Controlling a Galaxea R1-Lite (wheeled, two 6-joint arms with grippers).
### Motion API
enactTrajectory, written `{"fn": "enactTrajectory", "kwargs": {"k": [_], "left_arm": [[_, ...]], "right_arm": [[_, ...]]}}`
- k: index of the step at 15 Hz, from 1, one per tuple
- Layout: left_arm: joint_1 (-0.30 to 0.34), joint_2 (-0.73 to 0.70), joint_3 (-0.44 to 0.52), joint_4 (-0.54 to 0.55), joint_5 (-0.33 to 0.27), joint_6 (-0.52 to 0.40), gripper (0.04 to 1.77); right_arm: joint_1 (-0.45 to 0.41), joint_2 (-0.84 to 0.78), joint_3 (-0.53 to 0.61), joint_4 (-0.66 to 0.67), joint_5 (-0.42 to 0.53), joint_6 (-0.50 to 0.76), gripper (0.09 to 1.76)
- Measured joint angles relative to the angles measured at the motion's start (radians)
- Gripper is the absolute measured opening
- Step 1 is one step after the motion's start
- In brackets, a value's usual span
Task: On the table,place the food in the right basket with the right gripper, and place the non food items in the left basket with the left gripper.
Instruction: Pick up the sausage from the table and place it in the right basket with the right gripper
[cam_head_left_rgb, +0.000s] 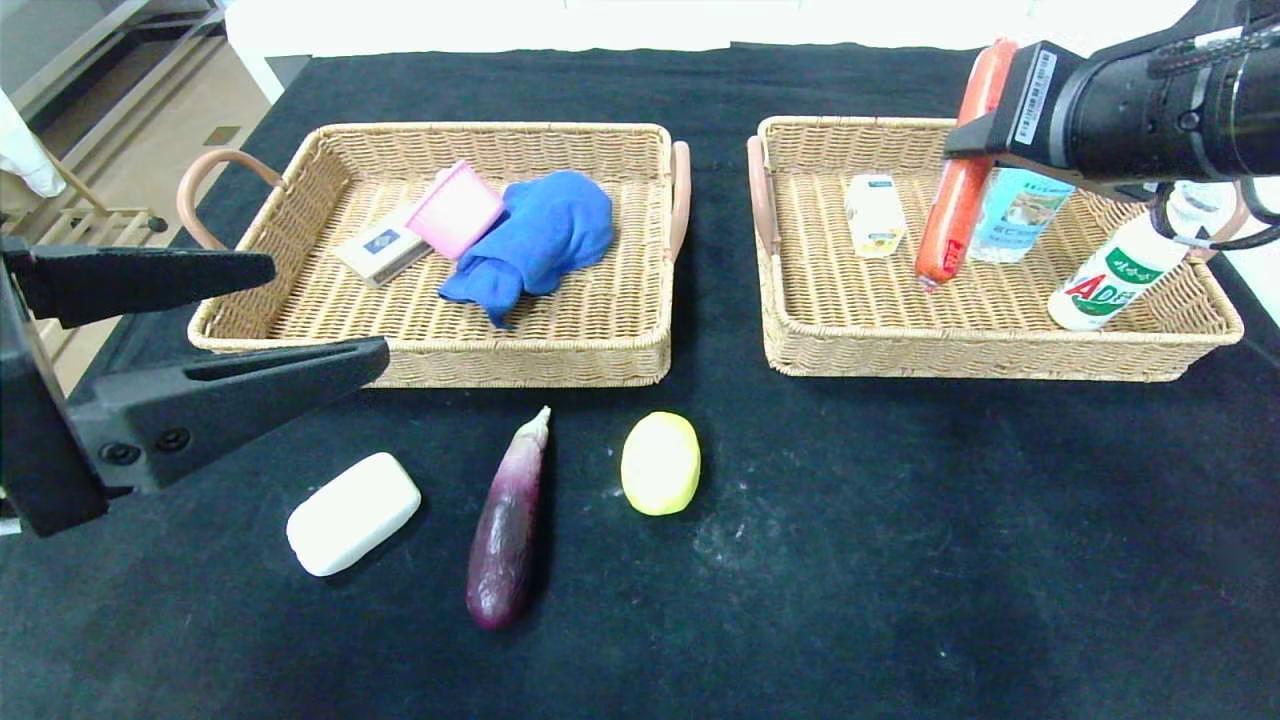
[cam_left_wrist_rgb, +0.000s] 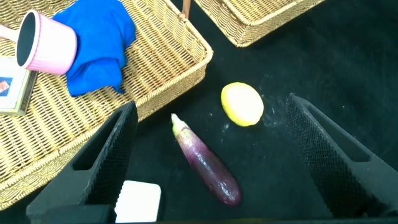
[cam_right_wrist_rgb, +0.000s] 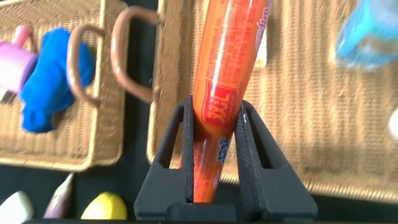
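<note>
Nearest, the left gripper (cam_head_left_rgb: 300, 315) hangs with jaws apart just this side of the left basket (cam_head_left_rgb: 300, 340). Farther off, the right gripper (cam_right_wrist_rgb: 214, 134) clamps the sausage (cam_head_left_rgb: 962, 180) above the right basket (cam_head_left_rgb: 980, 345), its long axis lying roughly level, front to back, well above the basket floor.

Matt black cloth covers the tabletop (cam_head_left_rgb: 900, 520), dusted with pale smudges. Both baskets are rough woven wicker, the left basket (cam_head_left_rgb: 300, 340) and right basket (cam_head_left_rgb: 800, 340), with smooth pinkish handles. Soft blue cloth (cam_head_left_rgb: 540, 240) is bunched up, next to a smooth pink plastic cup (cam_head_left_rgb: 455, 210). The sausage (cam_head_left_rgb: 960, 190) shines in glossy orange wrap between the matt black plastic fingers of the right pincer (cam_right_wrist_rgb: 214, 146). The eggplant (cam_head_left_rgb: 505, 530) is glossy purple; the soap (cam_head_left_rgb: 352, 513) is matt white.
</note>
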Motion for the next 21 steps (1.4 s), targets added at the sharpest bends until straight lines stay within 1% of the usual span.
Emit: {"fn": "enactTrajectory", "kwargs": {"k": [2, 9, 12, 15, 19, 21], "left_arm": [[0.0, -0.002, 0.0, 0.0, 0.0, 0.0, 1.72], [0.0, -0.003, 0.001, 0.0, 0.0, 0.001, 1.72], [0.0, -0.005, 0.001, 0.0, -0.001, 0.001, 1.72], [0.0, -0.004, 0.001, 0.0, -0.001, 0.001, 1.72], [0.0, -0.004, 0.001, 0.0, -0.001, 0.0, 1.72], [0.0, -0.004, 0.001, 0.0, -0.001, 0.0, 1.72]], "right_arm": [[-0.029, 0.019, -0.014, -0.051, 0.0, -0.045, 0.49], [-0.123, 0.084, -0.02, -0.103, 0.012, -0.197, 0.49], [-0.158, 0.115, -0.02, -0.107, 0.04, -0.221, 0.49], [-0.173, 0.139, -0.021, -0.108, 0.042, -0.254, 0.49], [-0.18, 0.154, -0.026, -0.108, 0.039, -0.256, 0.49], [-0.18, 0.155, -0.026, -0.109, 0.039, -0.255, 0.76]]}}
